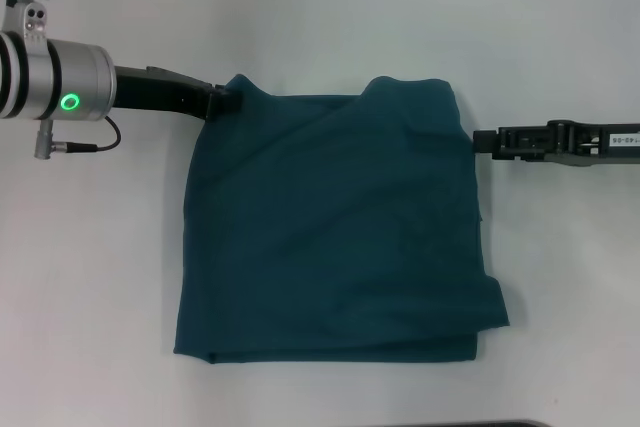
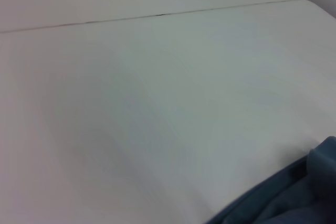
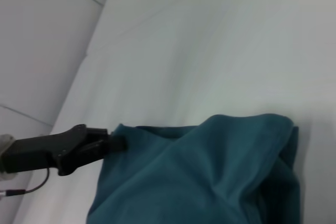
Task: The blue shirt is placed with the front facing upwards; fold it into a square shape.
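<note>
Lying mid-frame on the white surface (image 1: 90, 277), the blue shirt (image 1: 335, 237) is already folded roughly square, its upper-left corner clamped by the left tool (image 1: 226, 99), while the right tool (image 1: 480, 142), state indiscernible, touches its right edge.

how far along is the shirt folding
Mostly done: the blue shirt lies in a rough square, plain side up. In hand: the left claw pinches its far left corner; the right claw is at the right edge. Left: release and flatten the rumpled far edge.
</note>
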Controlling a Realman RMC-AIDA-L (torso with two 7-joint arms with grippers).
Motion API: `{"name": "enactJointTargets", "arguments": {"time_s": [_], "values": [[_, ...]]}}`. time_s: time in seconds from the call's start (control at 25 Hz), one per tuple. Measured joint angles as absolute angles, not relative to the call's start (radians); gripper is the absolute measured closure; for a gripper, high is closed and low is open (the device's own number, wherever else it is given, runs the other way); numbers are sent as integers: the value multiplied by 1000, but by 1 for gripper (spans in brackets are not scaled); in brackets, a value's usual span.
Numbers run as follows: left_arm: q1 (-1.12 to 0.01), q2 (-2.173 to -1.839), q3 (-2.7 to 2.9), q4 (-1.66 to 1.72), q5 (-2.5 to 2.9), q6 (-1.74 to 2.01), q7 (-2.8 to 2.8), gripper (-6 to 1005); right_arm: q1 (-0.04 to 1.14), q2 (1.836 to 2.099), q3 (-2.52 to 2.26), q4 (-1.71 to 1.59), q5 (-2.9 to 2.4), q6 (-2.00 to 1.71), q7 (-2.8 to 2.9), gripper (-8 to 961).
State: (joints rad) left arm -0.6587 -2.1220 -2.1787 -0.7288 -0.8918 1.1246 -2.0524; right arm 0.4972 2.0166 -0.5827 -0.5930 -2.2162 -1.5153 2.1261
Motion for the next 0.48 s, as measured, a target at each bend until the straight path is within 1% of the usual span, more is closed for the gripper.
{"name": "enactJointTargets", "arguments": {"time_s": [0.24, 0.48], "values": [[-660, -2121, -2176, -726, -891, 1124, -2052, 921, 501, 2033, -584, -593, -2219, -1487, 2122, 373], [-661, -2120, -2176, -726, -891, 1124, -2052, 921, 511, 2043, -591, -584, -2220, -1485, 2115, 399]]}}
